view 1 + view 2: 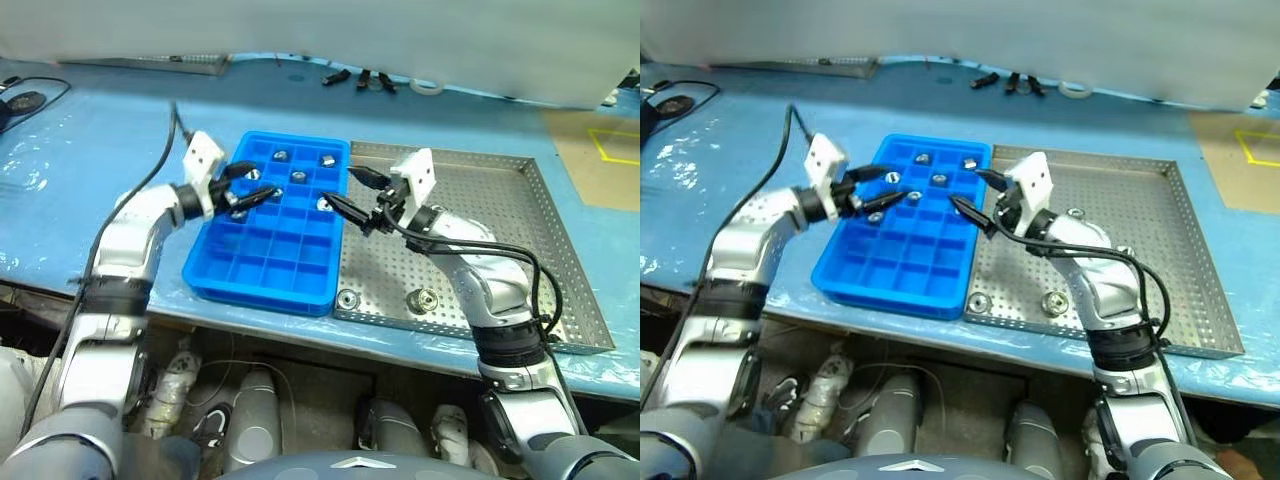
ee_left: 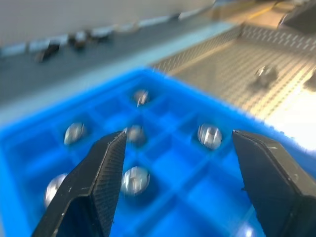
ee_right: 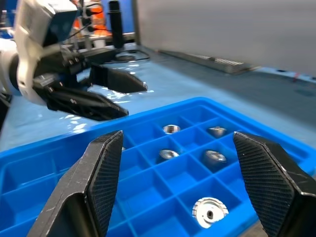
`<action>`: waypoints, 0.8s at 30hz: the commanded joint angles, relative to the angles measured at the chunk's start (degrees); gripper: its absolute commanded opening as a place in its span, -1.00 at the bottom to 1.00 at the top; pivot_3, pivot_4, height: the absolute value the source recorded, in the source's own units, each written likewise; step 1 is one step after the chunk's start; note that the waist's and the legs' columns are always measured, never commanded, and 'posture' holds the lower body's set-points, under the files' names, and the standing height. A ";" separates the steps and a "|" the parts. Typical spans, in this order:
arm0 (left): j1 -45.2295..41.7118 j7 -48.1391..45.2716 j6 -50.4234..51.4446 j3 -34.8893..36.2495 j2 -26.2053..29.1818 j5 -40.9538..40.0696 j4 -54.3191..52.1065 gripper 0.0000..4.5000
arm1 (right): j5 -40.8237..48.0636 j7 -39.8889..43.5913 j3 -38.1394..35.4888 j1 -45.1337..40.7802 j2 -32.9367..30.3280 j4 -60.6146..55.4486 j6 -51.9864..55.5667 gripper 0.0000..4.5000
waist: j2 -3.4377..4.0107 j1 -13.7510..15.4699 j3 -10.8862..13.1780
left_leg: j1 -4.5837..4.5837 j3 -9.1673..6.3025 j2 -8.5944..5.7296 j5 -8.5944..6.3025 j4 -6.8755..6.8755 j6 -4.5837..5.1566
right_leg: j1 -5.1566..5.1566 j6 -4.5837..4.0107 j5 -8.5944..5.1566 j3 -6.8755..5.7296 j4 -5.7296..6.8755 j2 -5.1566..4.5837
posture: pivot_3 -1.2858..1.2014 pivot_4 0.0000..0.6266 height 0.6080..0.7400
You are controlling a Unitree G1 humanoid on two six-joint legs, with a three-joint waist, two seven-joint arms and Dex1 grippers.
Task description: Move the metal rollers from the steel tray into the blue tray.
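Above the blue tray (image 1: 268, 262) we see left claw (image 1: 245, 186) and right claw (image 1: 350, 192) parted, empty; next, we judge, fetch rollers (image 1: 427, 298) left in the steel tray (image 1: 560, 250).

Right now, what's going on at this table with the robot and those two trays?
A humanoid robot is sorting small shiny metal rollers out of a large perforated steel tray into a bright blue plastic tray of square compartments. Both the left gripper and the right gripper hover over the blue tray with jaws open and empty. Several rollers sit in its far compartments; at least two remain on the steel tray, near its front edge.
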 commanded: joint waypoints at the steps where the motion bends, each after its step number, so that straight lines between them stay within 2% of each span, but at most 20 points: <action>1: -5.53 -3.81 -4.60 -3.56 -4.39 1.54 8.38 0.59 | 0.51 -2.64 -3.88 2.00 -1.22 -5.71 0.22 0.66 | 0.01 -0.61 -0.02 | 0.05 0.01 -0.05 0.00 0.00 0.01 | 0.04 0.01 0.00 0.06 0.00 -0.02 | 0.00 -0.52 1.00; 8: -15.33 -13.72 -14.20 -9.34 -14.81 6.20 28.65 0.59 | 0.56 -9.67 -9.86 10.34 -3.06 -16.84 3.60 0.66 | -0.01 -3.63 -0.03 | 0.03 0.03 -0.07 0.02 -0.01 0.46 | 0.04 0.23 0.13 0.13 -0.07 0.04 | -0.21 -0.52 1.00; 15: -18.95 -23.02 -21.81 -13.14 -22.79 11.02 39.87 0.59 | 0.49 -16.59 -16.83 24.31 -2.79 -30.41 7.66 0.66 | -0.01 -7.13 -0.03 | 0.11 0.28 -0.11 -0.26 0.00 0.93 | 0.07 0.22 0.12 0.35 -0.26 0.03 | -0.38 -0.52 1.00; 20: -18.94 -30.56 -25.34 -15.61 -25.14 14.34 43.44 0.59 | 1.32 -18.79 -19.24 35.97 -0.99 -38.35 8.67 0.66 | 0.03 -9.31 -0.06 | 0.27 0.75 -0.12 -0.52 0.05 1.36 | 0.09 0.20 0.10 0.75 -0.53 0.01 | -0.46 -0.52 1.00; 24: -19.51 -30.50 -28.93 -17.19 -25.70 18.33 47.07 0.59 | 3.10 -17.26 -21.30 47.70 0.53 -41.66 7.74 0.66 | 0.04 -11.05 -0.07 | 0.82 1.17 -0.12 -0.67 0.00 1.59 | 0.55 0.49 0.25 1.15 -1.00 0.01 | -0.49 -0.52 1.00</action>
